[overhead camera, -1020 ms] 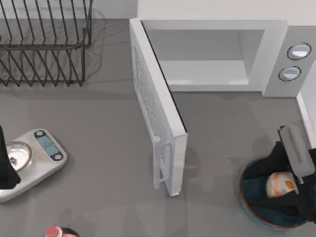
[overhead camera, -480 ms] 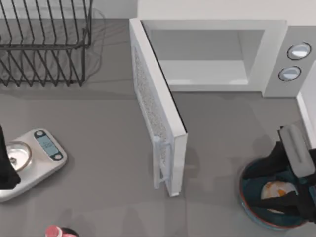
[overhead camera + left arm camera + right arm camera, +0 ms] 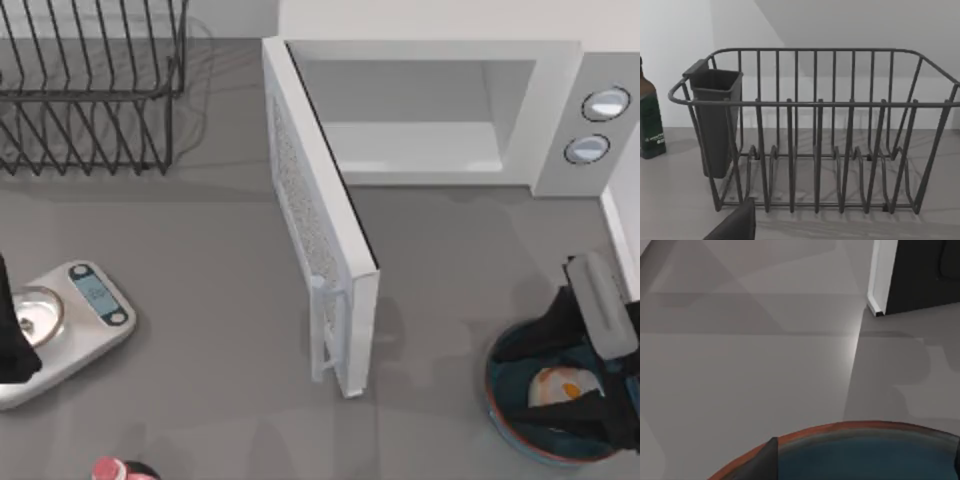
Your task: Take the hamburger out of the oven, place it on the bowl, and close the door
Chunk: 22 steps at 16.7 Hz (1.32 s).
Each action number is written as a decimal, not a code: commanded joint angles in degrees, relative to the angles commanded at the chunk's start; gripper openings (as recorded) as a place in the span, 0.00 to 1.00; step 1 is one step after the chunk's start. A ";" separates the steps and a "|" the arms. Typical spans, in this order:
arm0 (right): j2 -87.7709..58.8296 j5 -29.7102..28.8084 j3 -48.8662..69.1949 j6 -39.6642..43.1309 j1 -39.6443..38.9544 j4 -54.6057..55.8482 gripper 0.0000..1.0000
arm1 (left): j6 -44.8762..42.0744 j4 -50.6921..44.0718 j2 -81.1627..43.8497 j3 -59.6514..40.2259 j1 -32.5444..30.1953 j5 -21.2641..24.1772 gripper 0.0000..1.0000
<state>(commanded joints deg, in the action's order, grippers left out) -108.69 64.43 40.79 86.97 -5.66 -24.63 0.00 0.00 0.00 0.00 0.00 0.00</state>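
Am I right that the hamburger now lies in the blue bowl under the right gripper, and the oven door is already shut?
Not quite. The hamburger does lie in the bowl under the right gripper, but the door stands wide open, swung out from the oven; the top view shows its pale cavity exposed.

The right arm (image 3: 598, 300), at the lower right of the frame, has a pale grey boxy wrist block. Its pincer (image 3: 575, 375) is matt black. The left arm (image 3: 12, 335), at the left edge, is black too.
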 joint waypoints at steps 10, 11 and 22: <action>13.31 -6.32 -3.32 -7.65 2.52 1.11 1.00 | 0.00 0.00 0.00 0.00 0.00 0.00 1.00; 16.28 -8.12 -4.48 -10.11 2.62 1.84 1.00 | 0.00 0.00 0.00 0.00 0.00 0.00 1.00; 62.48 -36.27 -22.64 -48.54 4.14 13.23 1.00 | 0.00 0.00 0.00 0.00 0.00 0.00 1.00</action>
<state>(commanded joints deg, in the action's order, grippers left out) -46.21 28.15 18.15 38.43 -1.52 -11.40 0.00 0.00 0.00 0.00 0.00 0.00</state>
